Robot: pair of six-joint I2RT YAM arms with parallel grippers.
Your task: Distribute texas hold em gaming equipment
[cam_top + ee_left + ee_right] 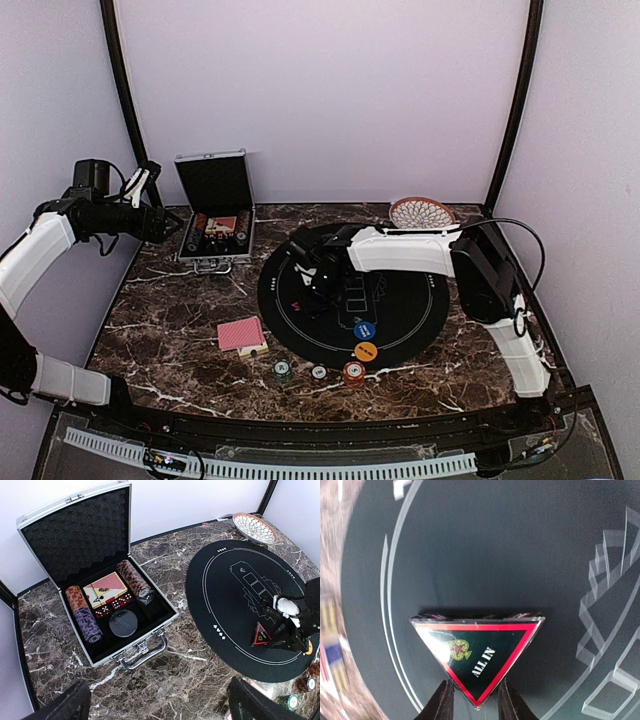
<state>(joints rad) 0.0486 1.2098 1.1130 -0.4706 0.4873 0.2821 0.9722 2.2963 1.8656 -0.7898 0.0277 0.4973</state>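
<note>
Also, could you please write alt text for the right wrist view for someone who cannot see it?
A black triangle marker with a red edge, lettered ALL IN, fills the lower middle of the view, its lower tip flanked by two black fingers. Behind it lies a black mat with white lines, and blurred marble table shows at the left.

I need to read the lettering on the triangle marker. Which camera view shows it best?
The right wrist view: the triangle marker fills the lower middle, sharp enough to read ALL IN. The left wrist view shows it small, its tip between the right gripper's fingers, with the lettering unreadable. The top external view barely shows it.
</note>
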